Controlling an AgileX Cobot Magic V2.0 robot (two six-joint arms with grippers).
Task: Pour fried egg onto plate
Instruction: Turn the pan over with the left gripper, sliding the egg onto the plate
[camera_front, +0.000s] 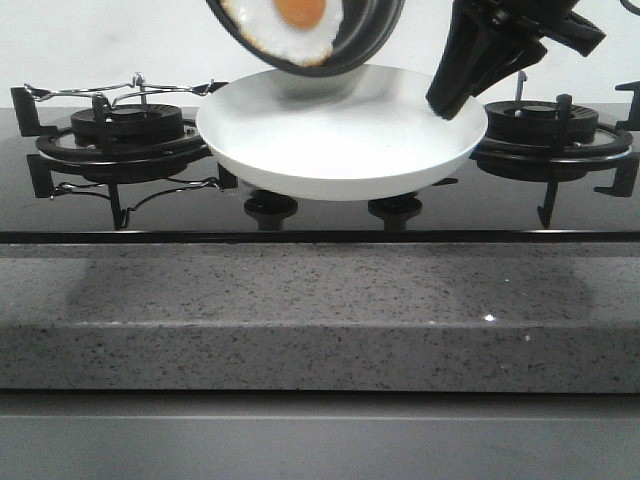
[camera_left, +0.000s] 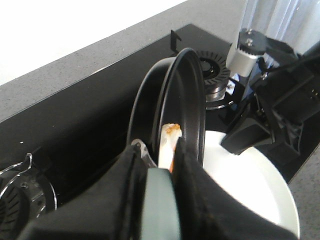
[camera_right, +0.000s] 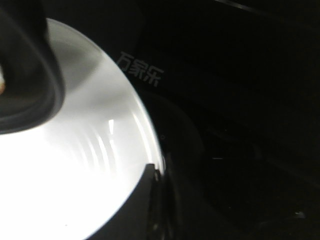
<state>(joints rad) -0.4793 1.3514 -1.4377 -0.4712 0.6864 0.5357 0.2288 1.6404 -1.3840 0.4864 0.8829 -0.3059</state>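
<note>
Front view: a wire-topped burner (camera_front: 125, 130) is seen at the left of the black hob (camera_front: 320, 215). Above the middle, a black pan (camera_front: 360, 35) is held steeply tilted, the fried egg (camera_front: 290, 25) lying inside it, yolk up, over the plate (camera_front: 340, 135). The left gripper (camera_left: 160, 200) is clamped on the pan's handle. At the plate's right rim the right gripper (camera_front: 465, 75) is set; its jaws are nearly shut on it.

- fried egg (camera_front: 290, 25): white with a browned edge and orange yolk, clinging to the steeply tilted black pan (camera_front: 350, 45) right above the plate
- plate (camera_front: 340, 150): glossy plain white, shallow, raised rim, held tilted in the air, nothing on it
</note>
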